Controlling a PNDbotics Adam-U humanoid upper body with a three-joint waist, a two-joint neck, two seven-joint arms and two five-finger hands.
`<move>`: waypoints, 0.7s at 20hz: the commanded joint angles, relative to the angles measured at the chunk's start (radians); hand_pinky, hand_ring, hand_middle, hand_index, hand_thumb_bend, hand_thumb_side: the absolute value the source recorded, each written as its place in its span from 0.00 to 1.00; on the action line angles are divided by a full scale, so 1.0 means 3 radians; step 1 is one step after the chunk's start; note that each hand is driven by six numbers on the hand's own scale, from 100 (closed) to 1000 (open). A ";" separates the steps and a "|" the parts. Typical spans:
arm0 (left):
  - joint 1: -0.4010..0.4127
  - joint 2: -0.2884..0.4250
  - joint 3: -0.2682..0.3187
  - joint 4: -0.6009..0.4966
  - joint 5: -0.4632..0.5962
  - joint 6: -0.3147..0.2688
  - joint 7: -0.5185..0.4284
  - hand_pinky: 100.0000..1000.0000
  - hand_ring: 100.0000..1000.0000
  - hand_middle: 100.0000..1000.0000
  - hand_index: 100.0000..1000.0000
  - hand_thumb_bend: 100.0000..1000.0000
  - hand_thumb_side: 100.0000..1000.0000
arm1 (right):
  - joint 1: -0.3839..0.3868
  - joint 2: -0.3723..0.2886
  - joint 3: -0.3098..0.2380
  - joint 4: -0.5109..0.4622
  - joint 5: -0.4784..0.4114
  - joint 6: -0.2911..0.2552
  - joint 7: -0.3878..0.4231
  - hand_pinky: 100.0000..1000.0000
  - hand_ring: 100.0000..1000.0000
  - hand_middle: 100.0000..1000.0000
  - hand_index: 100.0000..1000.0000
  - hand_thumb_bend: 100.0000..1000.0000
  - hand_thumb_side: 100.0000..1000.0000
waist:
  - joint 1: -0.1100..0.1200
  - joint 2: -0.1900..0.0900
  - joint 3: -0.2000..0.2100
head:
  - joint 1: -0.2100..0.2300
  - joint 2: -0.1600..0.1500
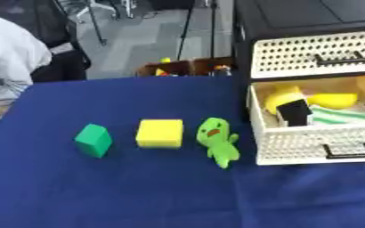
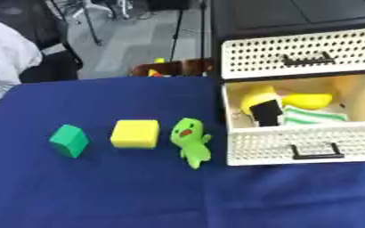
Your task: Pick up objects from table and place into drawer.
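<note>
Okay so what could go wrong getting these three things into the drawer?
The open drawer already holds yellow items, a black block and a striped cloth, so space looks tight. The green toy lies close to the drawer front, so a hand reaching for it might bump the drawer. It looks soft and could snag on the rim.

No readable text, labels, brands or numbers anywhere: none on the green block (image 1: pixel 94 140), yellow block (image 1: pixel 160 133), green plush toy (image 1: pixel 217 140), or the perforated drawer unit (image 1: pixel 314 53).
</note>
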 commanded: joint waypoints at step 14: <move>-0.0187 0.1876 -0.0239 0.0236 -0.0825 0.0446 -0.1652 0.76 0.86 0.87 1.00 0.52 0.91 | 0.0004 0.0024 0.0044 -0.0053 0.0022 -0.0258 -0.0065 0.43 0.54 0.49 0.81 0.00 0.97 | 0.0045 -0.0174 -0.0113 | 0.0038 0.0196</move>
